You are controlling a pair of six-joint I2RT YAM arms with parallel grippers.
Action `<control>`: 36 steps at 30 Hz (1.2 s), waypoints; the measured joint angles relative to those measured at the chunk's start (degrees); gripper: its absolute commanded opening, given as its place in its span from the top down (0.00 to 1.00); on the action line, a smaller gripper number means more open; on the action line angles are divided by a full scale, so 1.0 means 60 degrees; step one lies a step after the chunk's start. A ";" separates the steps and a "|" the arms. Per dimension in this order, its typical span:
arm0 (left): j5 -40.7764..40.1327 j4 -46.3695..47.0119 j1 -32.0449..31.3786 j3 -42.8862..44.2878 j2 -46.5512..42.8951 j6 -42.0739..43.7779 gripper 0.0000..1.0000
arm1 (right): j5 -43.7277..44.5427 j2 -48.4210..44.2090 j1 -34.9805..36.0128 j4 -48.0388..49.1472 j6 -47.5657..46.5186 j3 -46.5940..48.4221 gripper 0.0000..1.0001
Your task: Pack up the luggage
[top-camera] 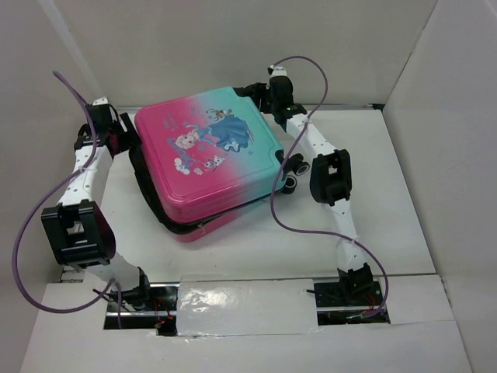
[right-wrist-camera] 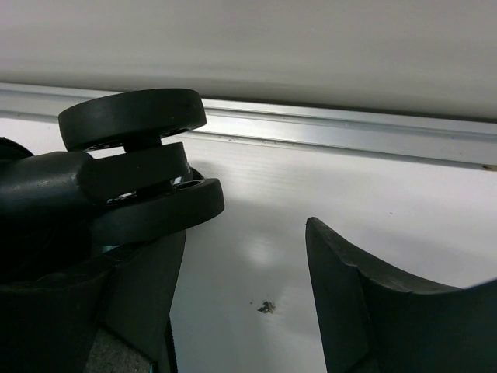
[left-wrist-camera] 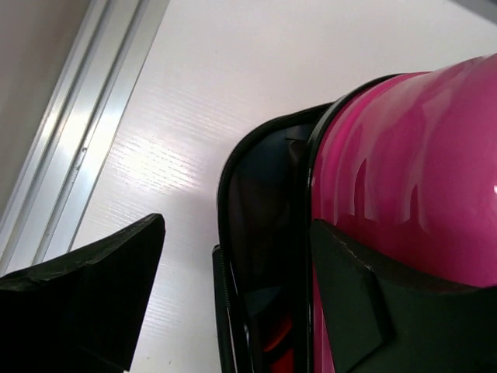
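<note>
The luggage (top-camera: 206,159) lies flat on the table (top-camera: 256,241), centre of the frame, lid slightly ajar. The left gripper (left-wrist-camera: 237,225) stands open at its left edge; the right gripper (right-wrist-camera: 245,233) is open beside a wheel (right-wrist-camera: 132,116).

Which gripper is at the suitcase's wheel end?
The right gripper, at the far teal corner of the pink-to-teal hard-shell suitcase, beside a black wheel; the left gripper is at the pink side.

Shell of the luggage (top-camera: 206,159) — glossy, smooth hard plastic; its wheel (right-wrist-camera: 132,116), matt black plastic. White table (left-wrist-camera: 194,116) — matt, faintly ribbed. Wall rail (right-wrist-camera: 349,132): brushed, dull metal.
</note>
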 measured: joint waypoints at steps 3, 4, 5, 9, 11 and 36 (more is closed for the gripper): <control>-0.0299 -0.0066 -0.0211 0.0011 -0.0510 0.0000 0.09 | 0.0051 0.0000 0.0000 -0.0142 -0.0153 0.0000 0.27; -0.0379 -0.0087 -0.0280 0.0004 -0.0718 -0.0004 0.09 | 0.0069 0.0000 0.0018 -0.0157 -0.0215 0.0000 0.27; -0.0463 -0.0080 -0.0339 -0.0022 -0.0947 -0.0022 0.09 | 0.0066 0.0000 0.0033 -0.0175 -0.0270 0.0000 0.27; -0.0816 0.0007 -0.0466 -0.0452 -0.1916 -0.0168 0.09 | 0.0270 -0.0007 0.0244 -0.0124 -0.0459 0.0000 0.27; -0.1096 -0.0018 -0.0557 -0.0718 -0.2401 -0.0361 0.08 | 0.0470 -0.0044 0.0353 0.0044 -0.0499 0.0000 0.27; 0.1730 0.0517 0.0372 -0.0688 -0.2838 -0.1861 0.02 | -0.1366 -0.1260 0.1832 0.0357 0.0444 0.0408 0.22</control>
